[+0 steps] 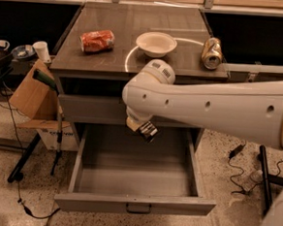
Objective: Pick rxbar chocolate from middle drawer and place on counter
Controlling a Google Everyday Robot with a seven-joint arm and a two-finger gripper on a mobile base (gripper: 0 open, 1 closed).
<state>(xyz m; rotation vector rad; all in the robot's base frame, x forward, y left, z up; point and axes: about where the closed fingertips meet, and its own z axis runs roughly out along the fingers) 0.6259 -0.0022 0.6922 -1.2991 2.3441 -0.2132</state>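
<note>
Lying at the counter's (138, 20) left is an orange can (97, 40), then a bowl (156, 43), then a brassy can (211, 53). Below, the drawer (135, 203) stands pulled open. The gripper (147, 130) hangs over its back part, something small and dark at its tip. Whether that's the bar in its grip, I cannot tell.

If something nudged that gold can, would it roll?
Probably: the gold can lies on its side on the smooth counter, so it may roll. It looks dented, so likely light. The gripper hangs above the drawer.
</note>
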